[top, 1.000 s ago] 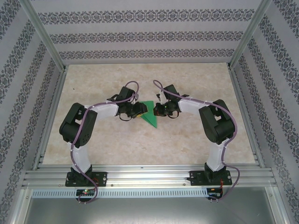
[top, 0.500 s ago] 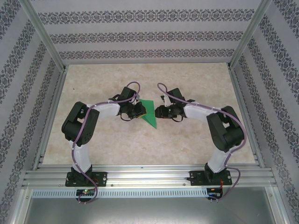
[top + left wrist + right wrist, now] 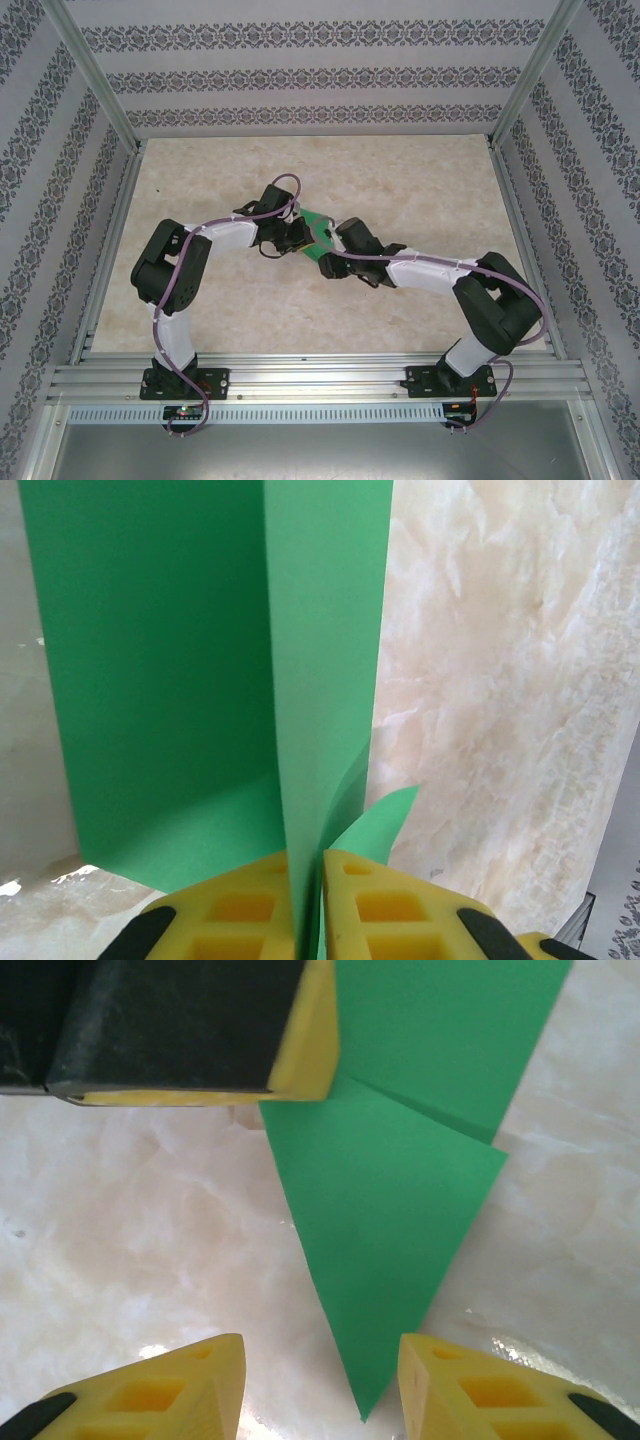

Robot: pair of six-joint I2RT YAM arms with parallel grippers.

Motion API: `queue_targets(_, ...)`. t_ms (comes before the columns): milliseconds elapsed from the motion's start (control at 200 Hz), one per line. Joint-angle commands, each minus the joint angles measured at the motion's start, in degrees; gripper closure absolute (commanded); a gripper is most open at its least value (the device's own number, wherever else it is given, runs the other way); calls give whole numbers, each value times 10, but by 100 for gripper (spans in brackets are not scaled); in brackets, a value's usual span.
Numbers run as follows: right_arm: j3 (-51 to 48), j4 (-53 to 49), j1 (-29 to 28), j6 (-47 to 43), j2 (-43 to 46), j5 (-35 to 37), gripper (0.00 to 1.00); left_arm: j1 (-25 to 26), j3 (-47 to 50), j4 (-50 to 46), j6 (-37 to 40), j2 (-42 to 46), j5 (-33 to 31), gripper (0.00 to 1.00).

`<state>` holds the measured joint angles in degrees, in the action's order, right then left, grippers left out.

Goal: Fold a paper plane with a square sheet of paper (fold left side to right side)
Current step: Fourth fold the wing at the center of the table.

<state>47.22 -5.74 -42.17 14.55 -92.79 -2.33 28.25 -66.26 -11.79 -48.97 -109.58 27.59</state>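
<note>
The square sheet of paper (image 3: 320, 246) is bright green and folded into a pointed dart shape lying mid-table. My left gripper (image 3: 299, 237) is shut on its raised fold; in the left wrist view the yellow fingers (image 3: 240, 910) pinch the upright paper layers (image 3: 320, 660), the gripper (image 3: 308, 870) closed tight. My right gripper (image 3: 337, 262) hovers open at the paper's pointed end. In the right wrist view the paper's point (image 3: 385, 1260) runs down between the spread fingers of this gripper (image 3: 320, 1365), nearer the right one, not pinched. The left gripper's finger (image 3: 305, 1040) holds the paper's wide end.
The marble-patterned tabletop (image 3: 420, 180) lies inside an aluminium frame with patterned walls. Both arms reach in towards the centre, their wrists close together. Bare table stretches behind and to both sides.
The left gripper has closed on the paper's fold. The right gripper has opened, let go of the paper and swung nearer, to the paper's pointed end.
</note>
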Motion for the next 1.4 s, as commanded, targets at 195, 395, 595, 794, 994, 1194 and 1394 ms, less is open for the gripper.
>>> queue_targets(195, 33, 13, -31, -55, -46, 93, 55, 6, -31, -18, -32, 13, 3, 84)
queue_targets(395, 45, 6, -36, -60, -63, 114, 55, 6, -41, -34, -30, 6, 6, 84)
queue_targets(595, 52, 4, -36, -58, -81, 121, 57, 6, -41, -36, -30, 4, 8, 84)
queue_targets(794, 57, 1, -36, -56, -90, 129, 62, 6, -46, -39, -29, 0, 8, 84)
queue_targets(994, 55, 1, -36, -53, -91, 130, 69, 5, -48, -43, -27, -2, 5, 82)
queue_targets(1194, 51, 1, -35, -50, -95, 127, 73, 4, -52, -47, -24, -3, 4, 80)
queue_targets(1394, 49, 4, -36, -47, -99, 121, 78, 4, -57, -55, -19, -1, 4, 73)
